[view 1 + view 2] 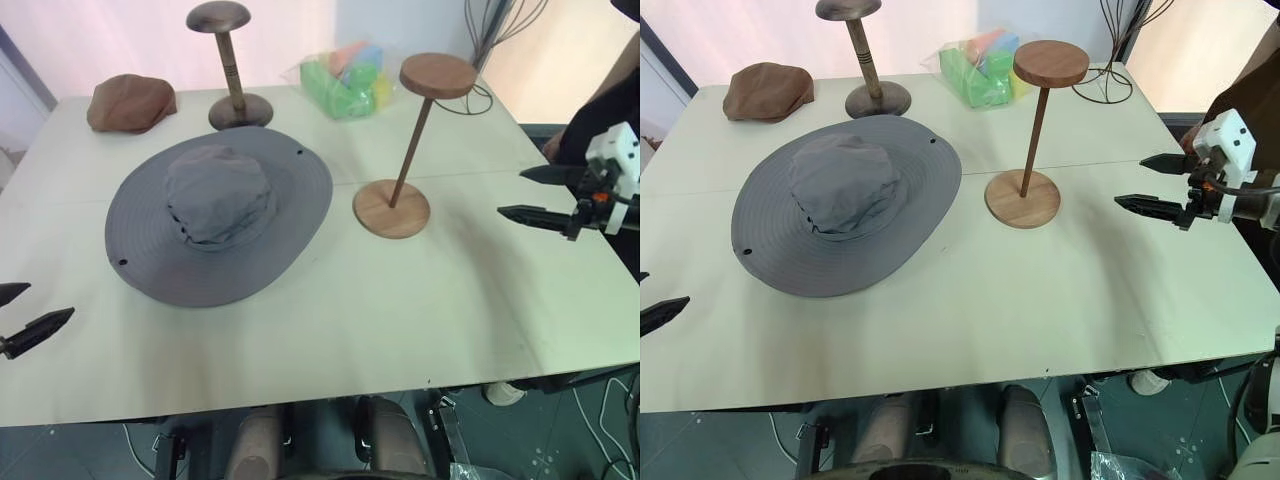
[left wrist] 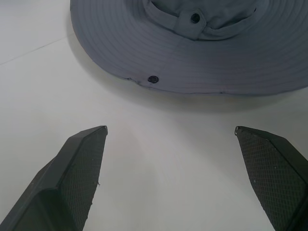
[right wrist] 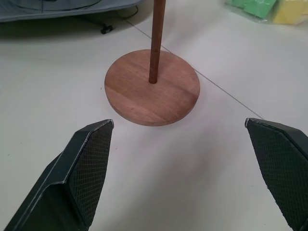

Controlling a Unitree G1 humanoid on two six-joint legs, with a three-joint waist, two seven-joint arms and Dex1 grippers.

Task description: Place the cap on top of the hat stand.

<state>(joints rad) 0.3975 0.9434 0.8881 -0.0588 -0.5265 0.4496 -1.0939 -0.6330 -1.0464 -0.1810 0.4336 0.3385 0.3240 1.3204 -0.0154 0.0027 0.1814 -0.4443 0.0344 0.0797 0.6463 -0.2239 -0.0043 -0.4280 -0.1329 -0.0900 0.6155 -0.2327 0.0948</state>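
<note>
Seen from the robot's head, a pale table (image 1: 300,330) holds the cap (image 1: 218,212), a wide-brimmed grey sun hat lying flat with its crown up, left of centre. Just to its right stands the hat stand (image 1: 412,150), upright on its round wooden base, its thin rod leaning slightly and its flat disc top bare. Behind the cap are a shorter dark stand (image 1: 229,62) with a domed top and, further left, a small brown flat cap (image 1: 130,103); a clear bag of bright green and yellow items (image 1: 345,78) sits at the back. The left gripper (image 1: 22,312) hovers at the table's left edge, fingers spread apart and empty, well apart from the cap. The right gripper (image 1: 535,193) hangs at the right side near the stand, its fingers also spread and holding nothing. A person's dark sleeve (image 1: 610,90) shows beyond it. From the left wrist, the cap's brim lies ahead of the parted fingers (image 2: 79,173), not touching them. From the right wrist, the stand's base sits ahead between the parted fingers (image 3: 84,183), apart from both.
</note>
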